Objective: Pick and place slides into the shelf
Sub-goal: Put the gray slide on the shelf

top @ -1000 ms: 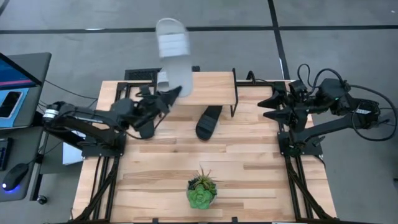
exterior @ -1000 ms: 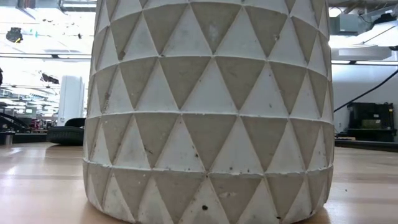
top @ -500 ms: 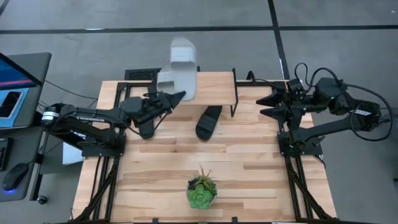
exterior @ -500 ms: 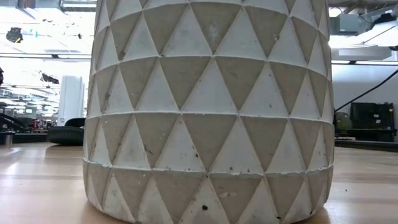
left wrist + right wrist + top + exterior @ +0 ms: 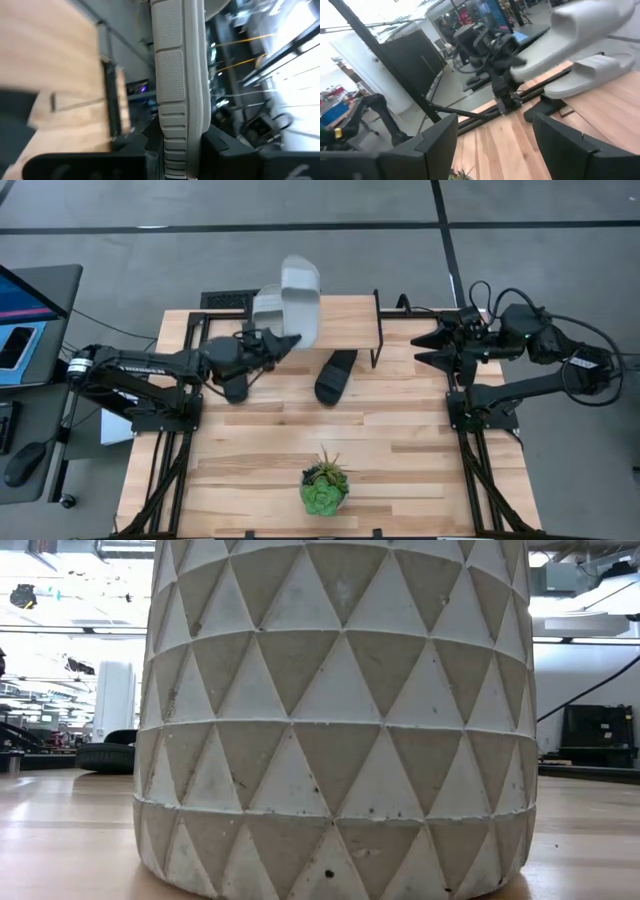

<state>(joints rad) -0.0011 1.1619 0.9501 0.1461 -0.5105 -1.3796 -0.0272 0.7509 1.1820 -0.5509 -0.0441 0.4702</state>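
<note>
My left gripper (image 5: 286, 341) is over the shelf's left half, shut on a light grey slide (image 5: 299, 302), which also shows in the right wrist view as the grey slide (image 5: 587, 20). A second grey slide (image 5: 264, 306) lies flat on the shelf's plank top (image 5: 345, 320). One black slide (image 5: 335, 375) lies on the table in front of the shelf. Another black slide (image 5: 236, 388) is partly hidden under my left arm. My right gripper (image 5: 424, 346) waits open at the table's right edge, near the shelf's right wire leg (image 5: 378, 330). My left gripper pinches the grey slide's heel end (image 5: 522, 67) between its two fingers (image 5: 150, 150), coming from the table's left, and the sole (image 5: 177, 100) runs forward between them. The slide is lifted clear and slants upward, its strap end (image 5: 570, 17) highest, above the shelf.
A green potted plant (image 5: 323, 488) stands near the table's near edge, and its patterned grey pot (image 5: 340, 710) fills the low view. Bare table (image 5: 400, 440) lies between the plant and the shelf. A monitor and mouse sit on a desk to the left.
My left gripper has shifted slightly toward the table's right and turned at the wrist. The held grey slide, which reached out past the table's far edge, has swung back and now stands over the shelf beside the other grey slide.
</note>
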